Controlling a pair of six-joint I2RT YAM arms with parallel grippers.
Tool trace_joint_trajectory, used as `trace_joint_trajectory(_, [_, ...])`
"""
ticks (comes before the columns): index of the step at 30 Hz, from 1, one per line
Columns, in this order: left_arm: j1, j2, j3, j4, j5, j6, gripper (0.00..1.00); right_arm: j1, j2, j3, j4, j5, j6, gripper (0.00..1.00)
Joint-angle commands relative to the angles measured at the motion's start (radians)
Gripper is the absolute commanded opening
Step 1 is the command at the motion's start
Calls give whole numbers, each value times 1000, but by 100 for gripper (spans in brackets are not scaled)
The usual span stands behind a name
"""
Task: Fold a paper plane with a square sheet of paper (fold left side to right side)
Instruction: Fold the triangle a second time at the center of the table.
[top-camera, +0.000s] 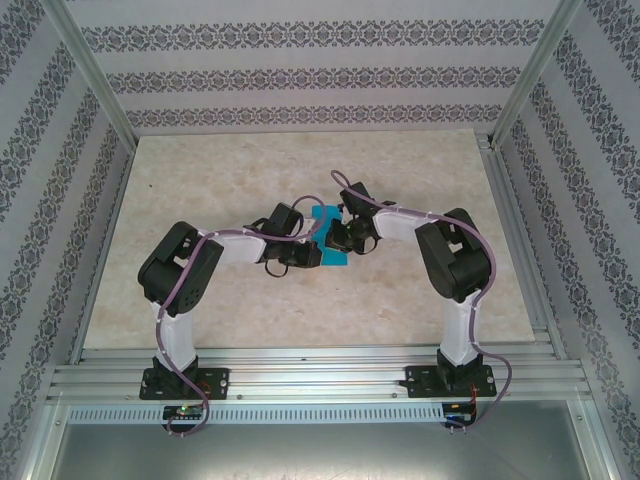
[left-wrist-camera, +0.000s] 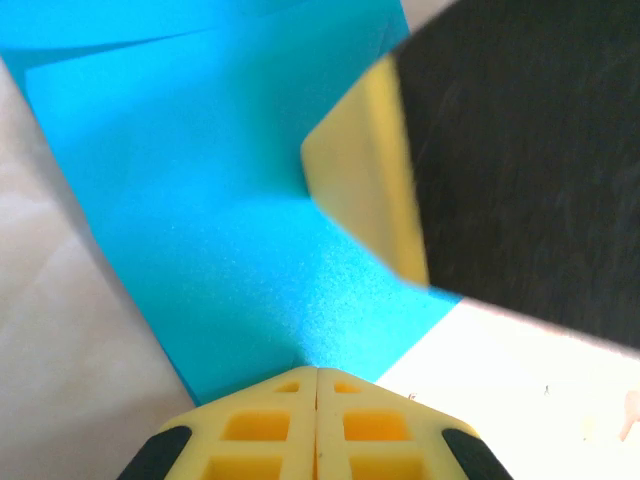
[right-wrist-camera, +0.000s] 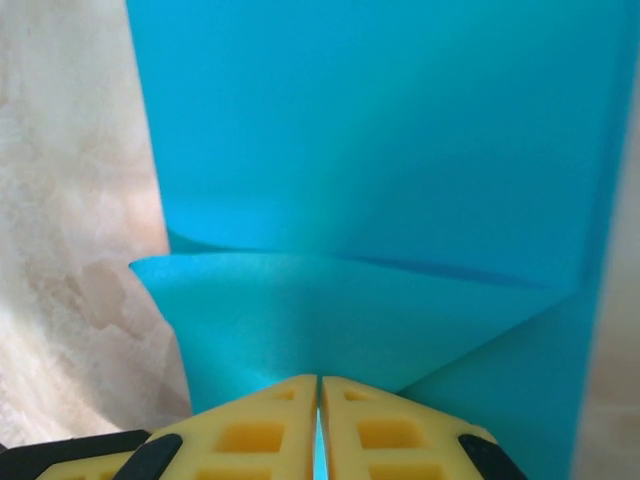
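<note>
Paper (right-wrist-camera: 380, 150), right claw (right-wrist-camera: 319, 382) part open, left claw (left-wrist-camera: 317, 374) closed

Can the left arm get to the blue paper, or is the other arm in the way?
Looks like yes. The left gripper's shut fingertips meet the blue paper's near edge, with nothing between them. The right gripper sits farther along the sheet, off to one side.

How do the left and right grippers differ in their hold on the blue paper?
Left gripper meets the paper sheet at a flat corner, no paper showing between its tips; right gripper has a lifted flap running into its slit. Left reaches in from the left, right from the right. Only the left is shut at the sheet.
</note>
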Motion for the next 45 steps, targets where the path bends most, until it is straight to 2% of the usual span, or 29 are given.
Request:
trace_joint_trajectory(1, [-9,47,-69,-83,-71,2,8,-67,27,33,-45,112,-60,12])
trace_joint_trajectory(9, [-9,22,-117,-52,-53,-11,9,-126,65,95,-116,165,-120,11])
trace_joint_trajectory(13, [-8,-1,-119,-39,-19,-11,13,-128,9,77,-98,146,-121,12])
trace_joint_trajectory(17, [-8,-50,-93,-48,10,-12,19,-143,-124,9,-70,140,-113,23])
trace_joint_trajectory(23, [9,-173,-60,-56,46,-39,26,-151,-281,-163,85,19,-20,39])
trace_joint_trajectory(27, [41,-216,-47,-30,79,-79,27,-141,-298,-250,226,-61,68,44])
trace_joint_trajectory(32, [71,-227,-37,-12,78,-110,26,-115,-228,-257,318,-111,125,48])
trace_joint_trajectory(38, [81,-147,28,-23,80,-105,27,-86,-183,-237,319,-87,164,50])
trace_joint_trajectory(41, [92,-94,75,-43,56,-94,33,-80,-173,-231,317,-86,166,50])
trace_joint_trajectory(45, [107,-27,135,-77,32,-76,35,-75,-164,-228,308,-85,163,50])
